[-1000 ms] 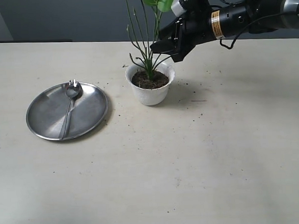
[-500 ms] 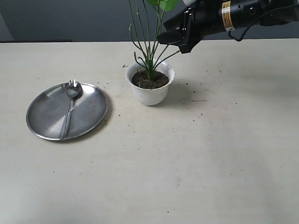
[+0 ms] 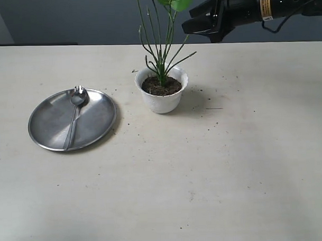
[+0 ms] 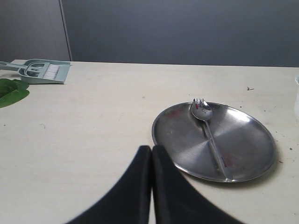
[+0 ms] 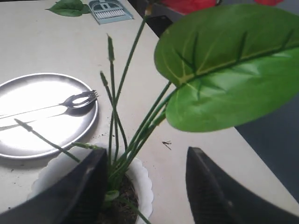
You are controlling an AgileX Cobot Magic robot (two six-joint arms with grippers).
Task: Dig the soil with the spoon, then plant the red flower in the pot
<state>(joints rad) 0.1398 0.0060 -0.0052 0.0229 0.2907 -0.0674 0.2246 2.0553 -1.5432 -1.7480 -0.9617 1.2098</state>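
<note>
The red flower (image 3: 159,50) stands planted in the soil (image 3: 161,87) of the pot (image 3: 161,101), upper centre of the exterior view. The right gripper (image 3: 188,22) hovers just right of its stems, jaws apart and holding nothing. The left gripper (image 4: 151,156) has its jaws pressed together, empty. The spoon (image 3: 75,112) lies on the steel plate (image 3: 47,127) at left.

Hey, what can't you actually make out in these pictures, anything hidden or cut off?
Exterior view: the artificial red flower with thin green stems runs off the top edge, so its petals are unseen; the left gripper is out of frame.
Right wrist view: the petals are a red sliver at the frame edge; black fingers of the right gripper cover part of the small white scalloped pot.
</note>
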